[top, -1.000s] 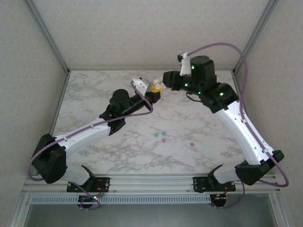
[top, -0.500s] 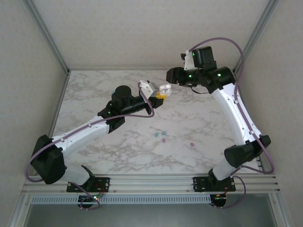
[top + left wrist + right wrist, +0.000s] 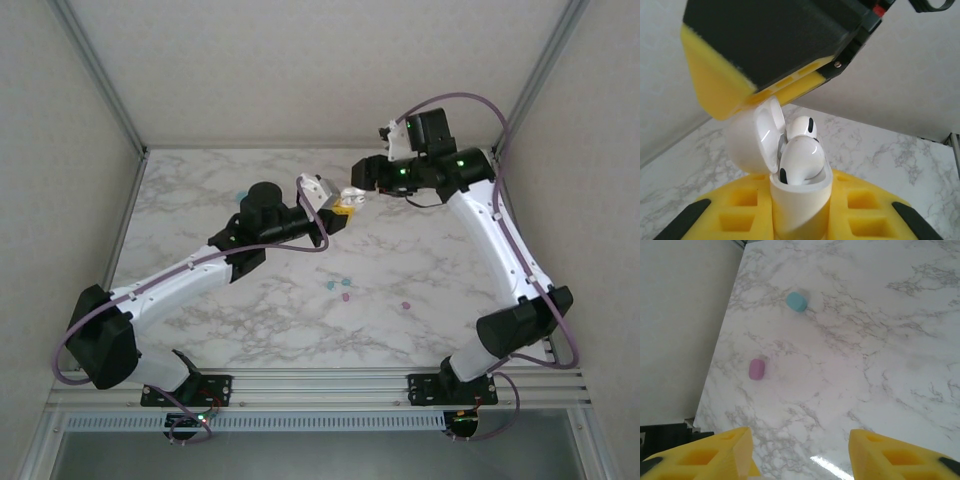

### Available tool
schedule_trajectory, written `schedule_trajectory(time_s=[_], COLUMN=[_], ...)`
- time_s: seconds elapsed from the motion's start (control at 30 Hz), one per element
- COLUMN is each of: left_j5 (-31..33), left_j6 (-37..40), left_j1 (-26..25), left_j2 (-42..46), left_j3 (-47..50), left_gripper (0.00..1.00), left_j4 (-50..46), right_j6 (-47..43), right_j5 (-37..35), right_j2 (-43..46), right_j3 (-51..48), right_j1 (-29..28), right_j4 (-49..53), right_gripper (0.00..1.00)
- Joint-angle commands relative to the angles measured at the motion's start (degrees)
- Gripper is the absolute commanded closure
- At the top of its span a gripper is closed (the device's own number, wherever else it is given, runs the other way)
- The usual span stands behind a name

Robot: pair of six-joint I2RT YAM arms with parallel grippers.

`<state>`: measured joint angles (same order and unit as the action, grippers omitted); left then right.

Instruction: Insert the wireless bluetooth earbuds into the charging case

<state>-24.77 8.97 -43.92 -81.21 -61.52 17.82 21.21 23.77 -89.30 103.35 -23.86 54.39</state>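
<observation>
Left fingers [image 3: 860, 210] clamp the charging case [image 3: 800, 207], and the spread right fingers [image 3: 715, 85] at its 12 o'clock could knock the proud earbud [image 3: 801, 161] out.

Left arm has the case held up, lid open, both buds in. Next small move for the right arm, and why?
Probably press the front earbud down with the right gripper finger pad. That bud looks proud of the charging case rim, the lid stands open beside the pad, and the left gripper clamps the case.

White marble-patterned table [image 3: 250, 320] boxed by pale textured walls [image 3: 300, 70] with aluminium corner posts [image 3: 98, 75]
</observation>
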Motion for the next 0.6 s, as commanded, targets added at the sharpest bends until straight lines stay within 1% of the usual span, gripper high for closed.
schedule_trajectory(time_s=[0.0,0.2,0.27,0.37,0.47,0.57], left_j5=[2.75,3.85,3.84,5.64,7.48,8.11], left_j6=[-2.24,-3.16,-3.34,-4.53,-8.49,-15.05], left_j1=[0.13,0.15,0.15,0.12,0.89,2.40], left_j2=[-0.47,-1.05,-1.06,-1.43,-3.35,-7.29], left_j3=[-2.55,-3.22,-3.30,-3.66,-4.73,-7.39], left_gripper=[0.87,0.87,0.86,0.86,0.86,0.87], left_j4=[3.43,3.23,2.88,1.24,-1.39,-5.92], right_j6=[0.25,0.24,0.32,1.14,3.30,5.33], right_j5=[1.29,0.98,-0.34,-6.79,-16.55,-20.12], right_j2=[2.93,3.69,3.99,5.52,8.85,12.35], right_j3=[-2.49,-3.18,-3.16,-3.92,-7.58,-12.92], right_j1=[0.32,0.55,0.59,0.70,1.29,3.04], right_j4=[0.21,0.26,0.47,-0.04,-2.55,-6.07], right_gripper=[0.47,0.47,0.46,0.45,0.44,0.44])
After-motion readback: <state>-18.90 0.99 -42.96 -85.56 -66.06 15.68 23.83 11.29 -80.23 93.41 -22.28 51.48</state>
